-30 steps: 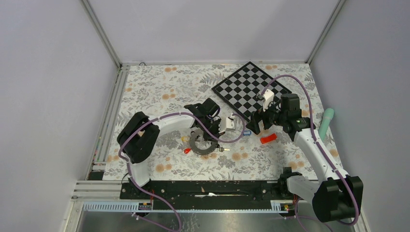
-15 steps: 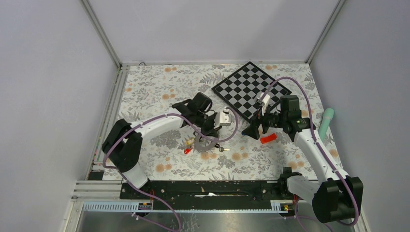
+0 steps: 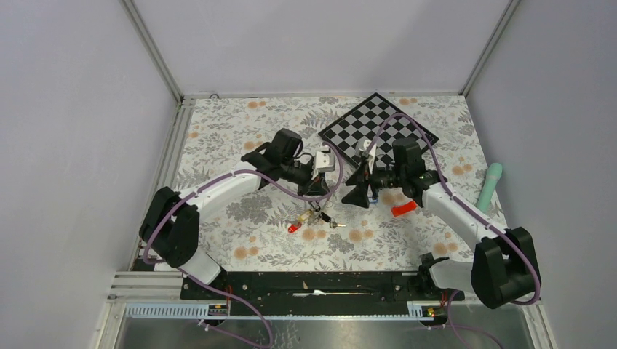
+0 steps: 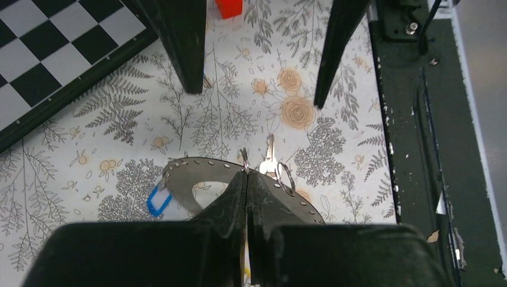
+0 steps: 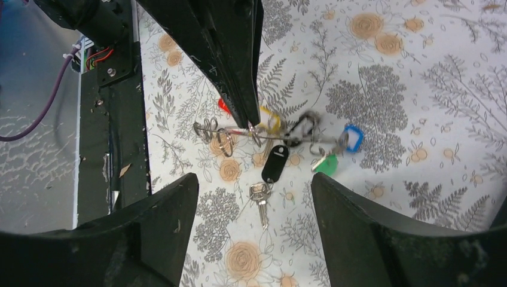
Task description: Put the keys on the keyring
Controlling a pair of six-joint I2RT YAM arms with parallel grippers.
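Observation:
My left gripper point(image 4: 246, 176) is shut on the rim of the dark grey keyring point(image 4: 197, 173), a flat ring with small holes round its edge, held up off the table. In the top view the left gripper point(image 3: 314, 189) is mid-table with the keys point(image 3: 314, 217) hanging below it. The right wrist view shows the keyring point(image 5: 287, 136) edge-on, with black point(image 5: 275, 164), yellow point(image 5: 269, 119), blue point(image 5: 353, 137), green point(image 5: 326, 164) and red point(image 5: 222, 106) tagged keys dangling. My right gripper point(image 5: 253, 179) is open just right of them, also seen from above point(image 3: 360, 190), holding nothing.
A black-and-white chequered board point(image 3: 378, 131) lies at the back right. A red oblong block point(image 3: 404, 209) rests beside the right arm, and a teal cylinder point(image 3: 491, 182) lies off the mat's right edge. The black rail point(image 3: 313, 283) runs along the near edge.
The left gripper has lifted the keyring off the table, keys now dangling. The right gripper has swung left toward it, its jaws narrowing somewhat.

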